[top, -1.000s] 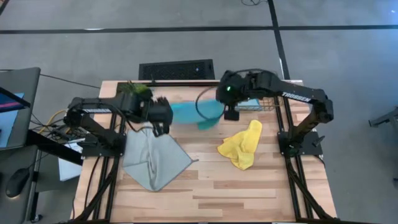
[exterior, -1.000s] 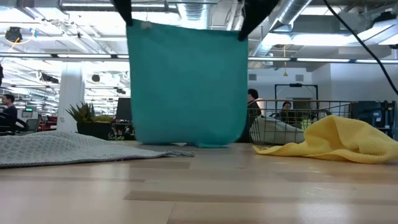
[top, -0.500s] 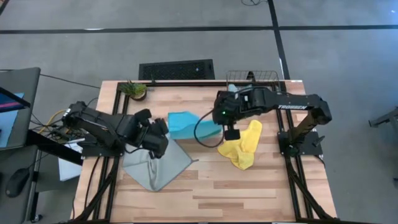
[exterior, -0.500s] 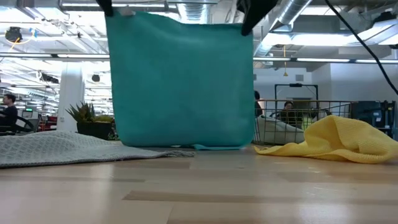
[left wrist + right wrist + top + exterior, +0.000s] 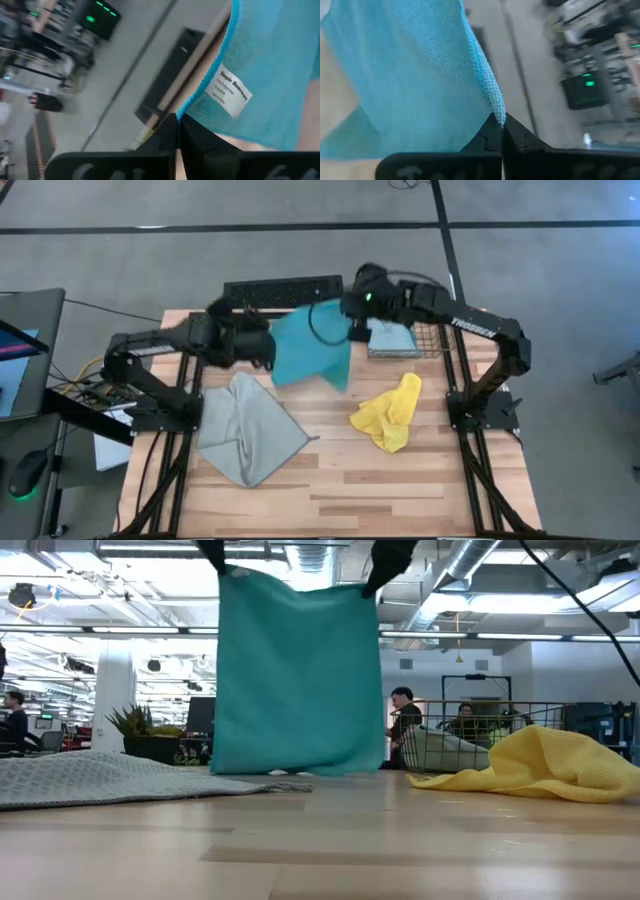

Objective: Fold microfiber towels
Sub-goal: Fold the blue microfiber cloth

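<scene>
The cyan-blue towel (image 5: 312, 352) hangs as a flat sheet between my two grippers in the low view (image 5: 298, 675). My left gripper (image 5: 266, 348) is shut on its upper left corner, and my right gripper (image 5: 352, 322) is shut on its upper right corner, near the table's far edge. The grey-green towel (image 5: 246, 432) lies crumpled on the table at near left. The yellow towel (image 5: 388, 413) lies bunched at right. The pale blue towel (image 5: 392, 340) lies in the wire basket (image 5: 432, 345). My left gripper pinches the towel's corner edge (image 5: 186, 111) between its two shut fingers, close to the white label (image 5: 231, 91). The towel hangs below this corner (image 5: 226, 572). My right gripper pinches the opposite top corner (image 5: 496, 111) at the hem between its two shut fingers. The top edge (image 5: 300, 585) sags slightly between the two holds.
A potted plant (image 5: 135, 725) stands at the far left. The wire basket stands at the far right corner. People sit in the room beyond the table (image 5: 402, 720). Bare wood (image 5: 340, 490) lies along the table's near side.
Both grippers first came toward the near edge, laying the towel's lower edge on the table. They have then gone back toward the far edge and up, and drawn closer together. The towel's lower part has swung up off the table and now hangs narrower.
</scene>
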